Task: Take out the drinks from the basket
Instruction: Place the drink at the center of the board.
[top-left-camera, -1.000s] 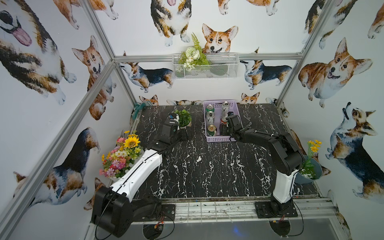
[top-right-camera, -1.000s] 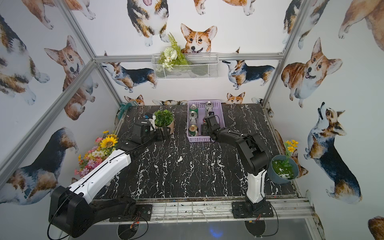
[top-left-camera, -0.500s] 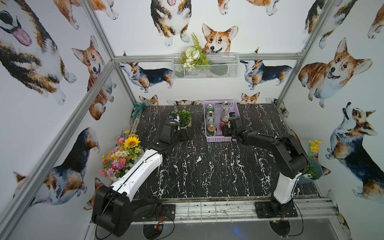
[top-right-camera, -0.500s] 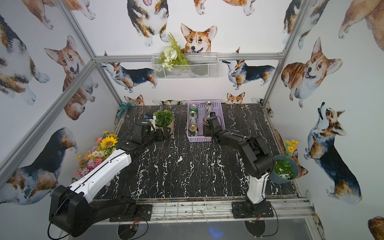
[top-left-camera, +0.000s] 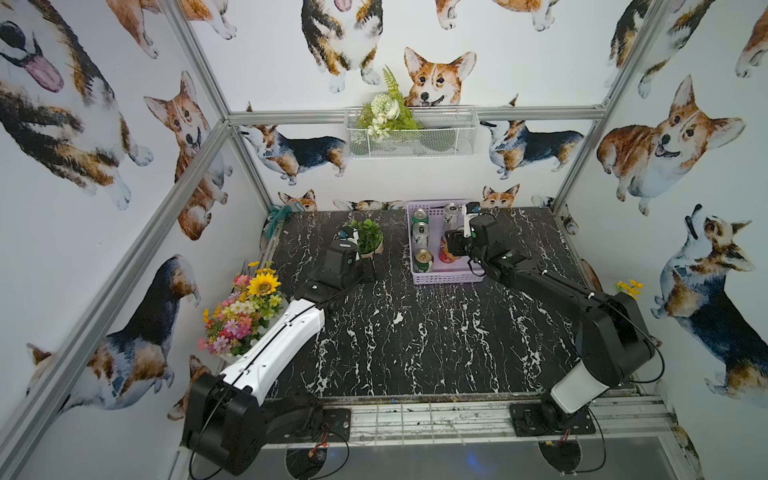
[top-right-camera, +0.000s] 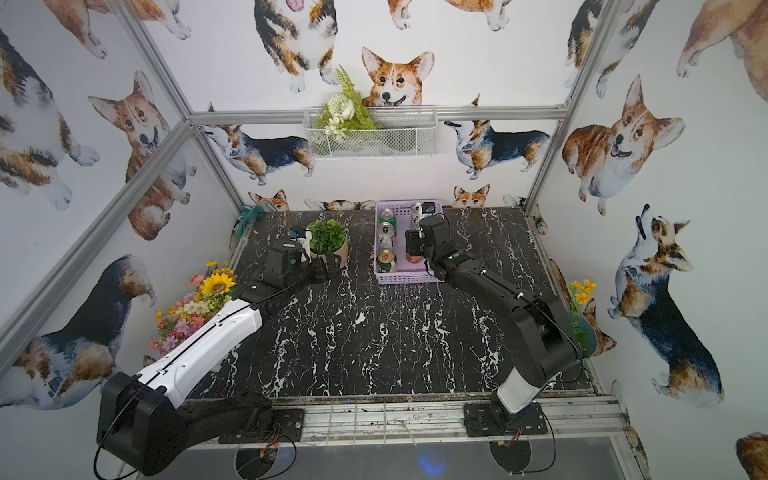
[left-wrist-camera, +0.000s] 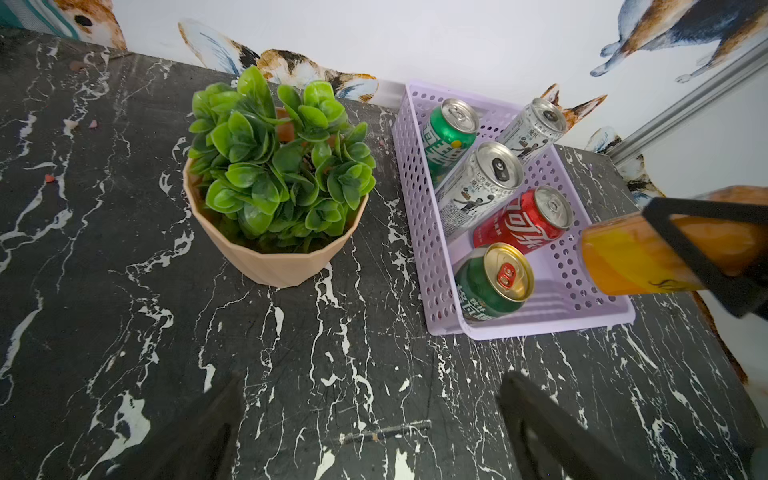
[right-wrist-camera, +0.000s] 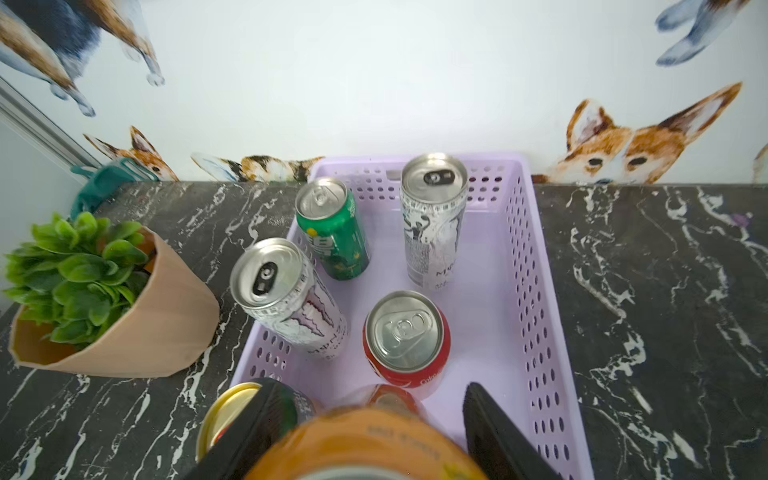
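Right jaws grip the orange can (left-wrist-camera: 623, 257) over the basket's (left-wrist-camera: 415, 199) robot-side end, near the red can (right-wrist-camera: 405, 336). Lift straight past the rim, then swing over the desk (left-wrist-camera: 124, 291). Left jaws open, outside the basket.

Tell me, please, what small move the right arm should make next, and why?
Probably carry the orange can sideways past the basket wall to bare table. The right gripper is shut on it, and in the left wrist view it looks raised above the rim.
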